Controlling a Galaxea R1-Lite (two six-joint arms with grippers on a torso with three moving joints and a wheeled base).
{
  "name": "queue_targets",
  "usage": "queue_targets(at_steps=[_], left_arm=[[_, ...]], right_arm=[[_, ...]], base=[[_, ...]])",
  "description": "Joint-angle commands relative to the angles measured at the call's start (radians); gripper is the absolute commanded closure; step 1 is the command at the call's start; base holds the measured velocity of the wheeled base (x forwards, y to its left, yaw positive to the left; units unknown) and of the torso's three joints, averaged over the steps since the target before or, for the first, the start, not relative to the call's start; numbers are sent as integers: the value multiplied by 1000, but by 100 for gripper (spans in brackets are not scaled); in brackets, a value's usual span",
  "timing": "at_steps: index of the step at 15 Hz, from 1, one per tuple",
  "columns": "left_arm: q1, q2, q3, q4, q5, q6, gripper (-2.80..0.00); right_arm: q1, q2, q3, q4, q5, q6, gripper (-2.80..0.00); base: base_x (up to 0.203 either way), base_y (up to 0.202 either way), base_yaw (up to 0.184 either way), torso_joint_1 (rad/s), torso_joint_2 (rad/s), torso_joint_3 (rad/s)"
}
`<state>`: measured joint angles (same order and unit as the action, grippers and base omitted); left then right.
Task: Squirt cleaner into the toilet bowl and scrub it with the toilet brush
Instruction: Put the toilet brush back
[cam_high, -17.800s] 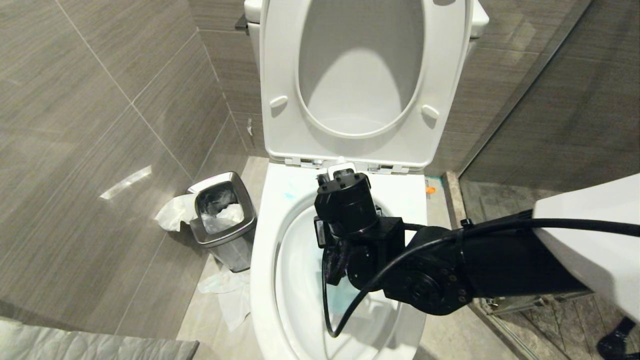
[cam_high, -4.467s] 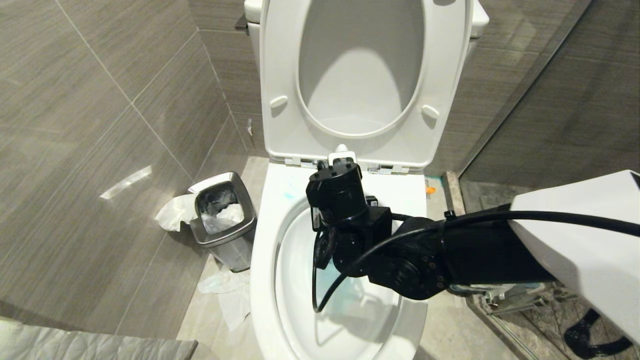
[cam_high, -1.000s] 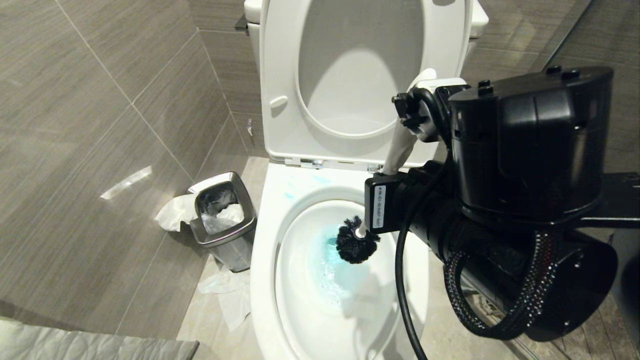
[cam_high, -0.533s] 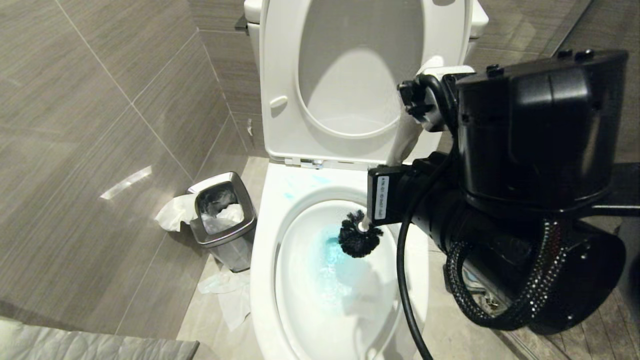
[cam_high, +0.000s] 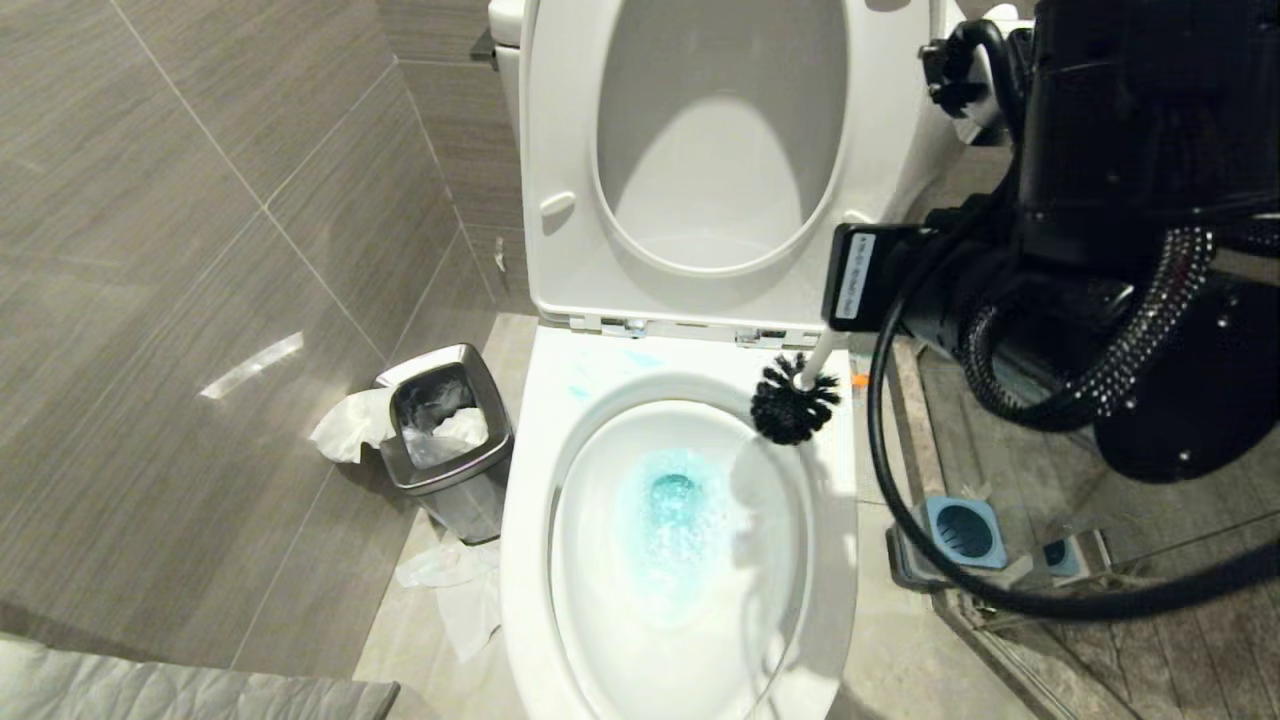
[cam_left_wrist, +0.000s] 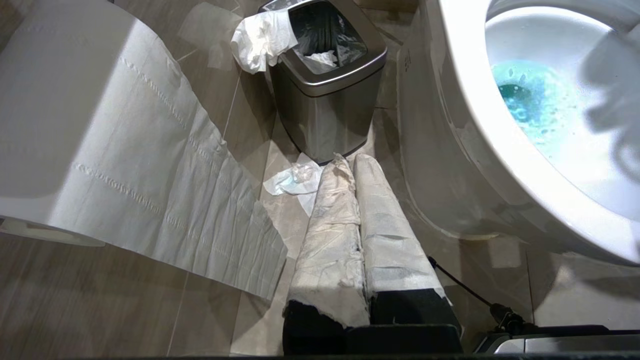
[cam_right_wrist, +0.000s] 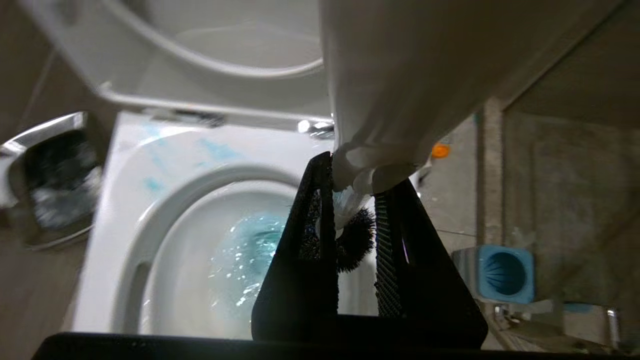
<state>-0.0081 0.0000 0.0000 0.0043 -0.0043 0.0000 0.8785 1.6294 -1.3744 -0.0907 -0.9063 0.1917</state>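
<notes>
The right gripper is clamped on the slim white-handled toilet brush, whose black bristle head hangs over the right rim of the glossy white ceramic toilet bowl. Turquoise-blue cleaner tints the bowl's pool (streaks also mark the rear rim). The left gripper, fingers fully together, is parked low beside the bowl.

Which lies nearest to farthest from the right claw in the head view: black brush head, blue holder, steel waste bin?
1. Black bristle head of the toilet brush, below the right claw, over the bowl's rim.
2. Square blue brush holder, on the floor at the robot's right.
3. Square steel waste bin, beyond the bowl, left.
</notes>
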Motion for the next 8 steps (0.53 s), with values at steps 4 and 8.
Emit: queue_targets(at_steps=[4, 8], left_arm=[[-1, 2, 0, -1, 0, 0, 0], [0, 2, 0, 0, 0, 0, 0]], right_arm=[[-234, -31, -39, 1, 65, -94, 0], [-396, -59, -32, 3, 192, -127, 0]], base=[[0, 0, 0, 0, 0, 0], [0, 0, 0, 0, 0, 0]])
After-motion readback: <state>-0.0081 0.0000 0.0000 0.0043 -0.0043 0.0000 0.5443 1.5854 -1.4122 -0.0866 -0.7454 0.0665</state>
